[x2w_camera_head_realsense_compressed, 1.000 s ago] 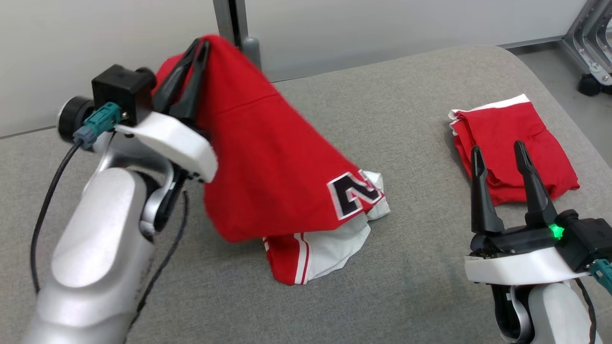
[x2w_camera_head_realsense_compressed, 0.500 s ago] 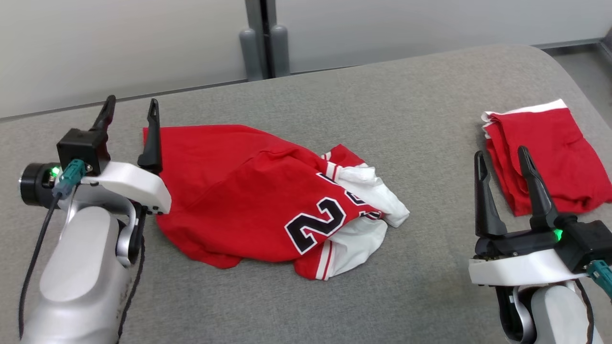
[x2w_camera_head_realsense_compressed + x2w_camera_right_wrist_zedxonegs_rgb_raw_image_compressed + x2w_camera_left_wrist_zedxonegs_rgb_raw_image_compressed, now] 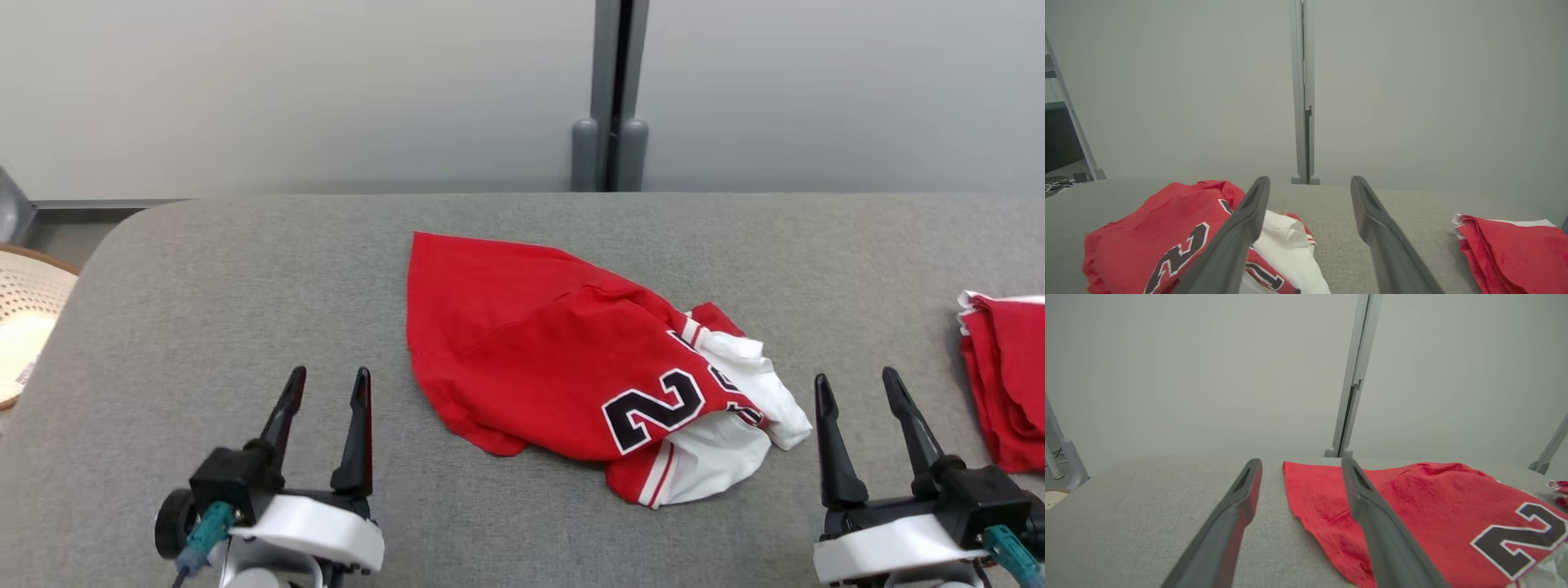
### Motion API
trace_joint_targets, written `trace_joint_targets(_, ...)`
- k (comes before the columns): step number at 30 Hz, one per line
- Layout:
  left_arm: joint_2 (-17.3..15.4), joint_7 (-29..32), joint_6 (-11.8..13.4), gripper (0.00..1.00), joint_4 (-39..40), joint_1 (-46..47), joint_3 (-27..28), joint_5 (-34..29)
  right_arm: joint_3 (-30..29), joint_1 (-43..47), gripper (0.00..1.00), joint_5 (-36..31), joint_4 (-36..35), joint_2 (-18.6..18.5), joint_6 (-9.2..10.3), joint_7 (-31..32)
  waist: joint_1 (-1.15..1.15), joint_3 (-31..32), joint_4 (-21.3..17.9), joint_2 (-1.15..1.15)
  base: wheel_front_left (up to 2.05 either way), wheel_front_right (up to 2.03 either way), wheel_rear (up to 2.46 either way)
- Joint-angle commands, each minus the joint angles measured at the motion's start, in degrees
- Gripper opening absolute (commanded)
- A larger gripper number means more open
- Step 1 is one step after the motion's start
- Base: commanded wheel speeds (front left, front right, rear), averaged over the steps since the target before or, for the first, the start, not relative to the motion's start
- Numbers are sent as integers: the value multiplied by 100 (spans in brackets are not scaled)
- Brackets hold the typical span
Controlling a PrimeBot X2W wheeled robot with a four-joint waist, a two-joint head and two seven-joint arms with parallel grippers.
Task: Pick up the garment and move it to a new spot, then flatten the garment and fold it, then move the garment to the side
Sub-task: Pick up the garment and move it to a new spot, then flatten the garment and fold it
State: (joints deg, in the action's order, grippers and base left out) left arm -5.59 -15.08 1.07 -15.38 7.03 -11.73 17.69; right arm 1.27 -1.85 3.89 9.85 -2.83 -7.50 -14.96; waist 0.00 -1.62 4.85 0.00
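Note:
The garment is a red jersey with white trim and a black number 2. It lies crumpled in the middle of the grey table. My left gripper stands open at the lower left, off the cloth and empty. At the lower right my right gripper is open too, just right of the jersey's white edge. The left wrist view has the garment ahead and to the right of my left gripper. In the right wrist view the garment lies left of my right gripper.
A folded red cloth with a white band lies at the table's right edge; it also shows as the folded cloth in the right wrist view. A pale woven basket sits off the left end. A grey post stands against the wall behind.
My left gripper opened and let go of the garment, which dropped onto the table in a heap. The left arm drew back to the lower left. The head camera turned left.

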Motion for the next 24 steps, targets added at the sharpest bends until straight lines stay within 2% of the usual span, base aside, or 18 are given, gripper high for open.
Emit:
trace_joint_targets(1,38,-8,-3,100,132,-139,64,-1,-1,90,100,37,-1,-11,2,-33,0,220,238,0,0,0,0)
trace_joint_targets(6,216,-8,27,100,463,-657,129,116,-123,239,100,147,15,-11,2,-34,0,257,390,0,0,0,0)
trace_joint_targets(13,256,-8,-16,100,487,-550,-112,-18,-244,-79,100,-77,287,-90,2,-8,0,51,576,0,0,0,0)
trace_joint_targets(19,258,-8,47,100,452,-372,-346,73,-121,-552,100,-189,819,-456,2,356,0,-272,728,0,0,0,0)
trace_joint_targets(24,260,-9,140,100,411,-199,-574,242,188,-975,100,65,1380,-921,2,628,0,-589,903,0,0,0,0)
